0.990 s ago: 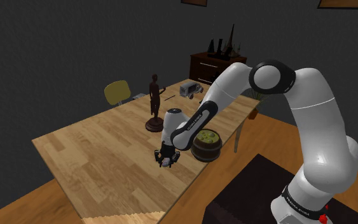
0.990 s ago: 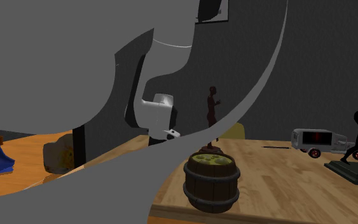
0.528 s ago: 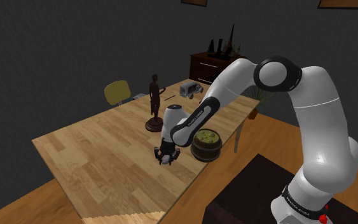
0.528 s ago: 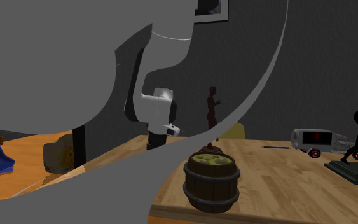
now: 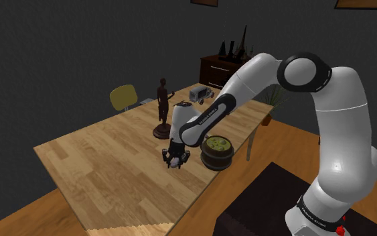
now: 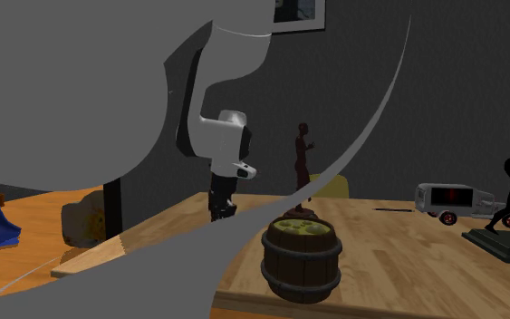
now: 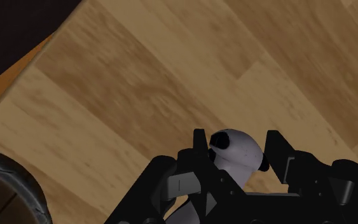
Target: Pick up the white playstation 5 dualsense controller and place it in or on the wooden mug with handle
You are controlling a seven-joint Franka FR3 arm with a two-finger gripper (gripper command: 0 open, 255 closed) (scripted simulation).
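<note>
Between the fingers of the gripper (image 7: 237, 144) the white controller (image 7: 242, 155) sits clamped, just to the shoulder view's left of the barrel mug (image 5: 217, 153). Most of its body hides behind the gripper.

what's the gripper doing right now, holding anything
Gripper: shut on the white controller, which is clasped between its two black fingers.

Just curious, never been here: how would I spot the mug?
Find the wooden table. Near its edge, beside the black end effector, sits the mug. Unlike the slim figurine nearby, it is a squat barrel with dark hoops and a yellow-green top.
</note>
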